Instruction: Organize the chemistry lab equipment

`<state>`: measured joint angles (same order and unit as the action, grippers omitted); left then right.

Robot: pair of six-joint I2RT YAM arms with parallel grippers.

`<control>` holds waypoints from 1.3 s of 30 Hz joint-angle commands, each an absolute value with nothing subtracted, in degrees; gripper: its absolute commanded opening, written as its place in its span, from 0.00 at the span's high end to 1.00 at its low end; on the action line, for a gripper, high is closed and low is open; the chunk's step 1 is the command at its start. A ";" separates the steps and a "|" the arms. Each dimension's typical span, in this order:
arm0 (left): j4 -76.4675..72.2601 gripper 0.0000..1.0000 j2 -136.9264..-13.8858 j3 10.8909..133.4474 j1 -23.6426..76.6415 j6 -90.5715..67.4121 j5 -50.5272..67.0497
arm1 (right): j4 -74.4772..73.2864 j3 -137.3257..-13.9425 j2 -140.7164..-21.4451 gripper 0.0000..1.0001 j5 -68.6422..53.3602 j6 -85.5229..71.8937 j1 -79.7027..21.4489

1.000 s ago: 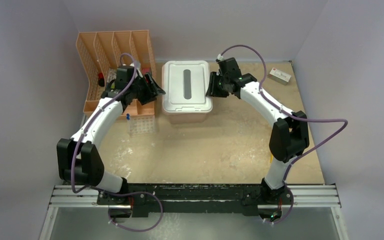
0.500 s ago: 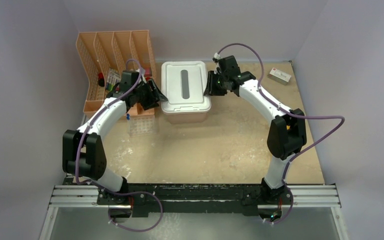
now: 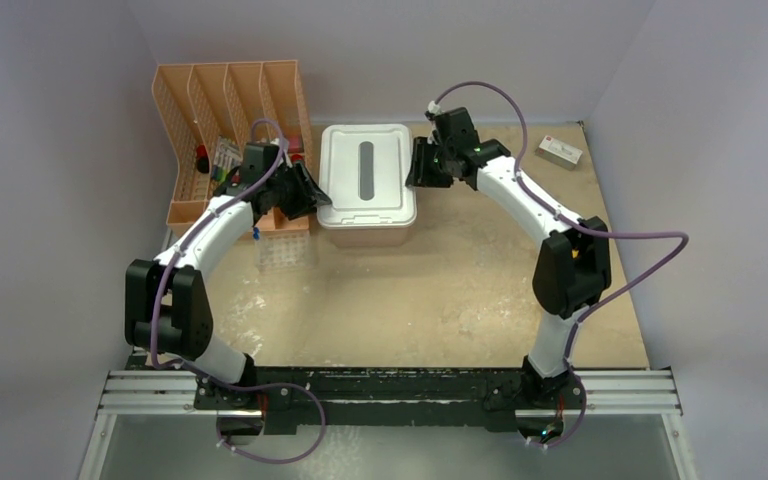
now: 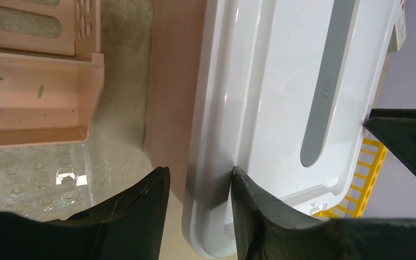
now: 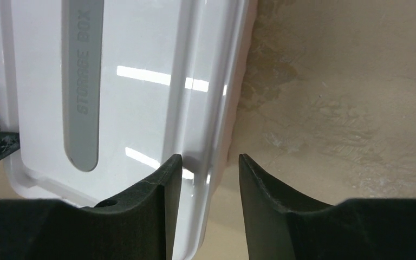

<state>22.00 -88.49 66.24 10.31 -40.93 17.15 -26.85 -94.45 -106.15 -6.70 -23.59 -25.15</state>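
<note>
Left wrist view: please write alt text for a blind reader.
The left gripper, jaws open, straddles the rim of the white lid on the pink bin. A clear tube tray lies lower left, a yellow rack lower right.

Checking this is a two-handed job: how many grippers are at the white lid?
2. The left gripper straddles the white lid at its left rim; the right gripper straddles its right rim. Neither is hidden.

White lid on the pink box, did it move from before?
Yes. The white lid slid a little left, toward the peach organizer.
</note>
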 commanded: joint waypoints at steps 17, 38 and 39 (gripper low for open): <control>26.46 0.45 -83.50 77.79 10.11 -34.50 12.48 | -29.60 -99.69 -101.39 0.51 1.38 -28.11 -25.47; 37.63 0.36 -57.45 72.54 10.28 -34.93 -8.81 | -32.19 -75.10 -57.56 0.26 24.88 -19.03 -25.40; 39.03 0.36 -55.82 72.63 10.28 -35.17 -10.94 | -33.00 -74.84 -55.56 0.24 25.81 -18.57 -25.44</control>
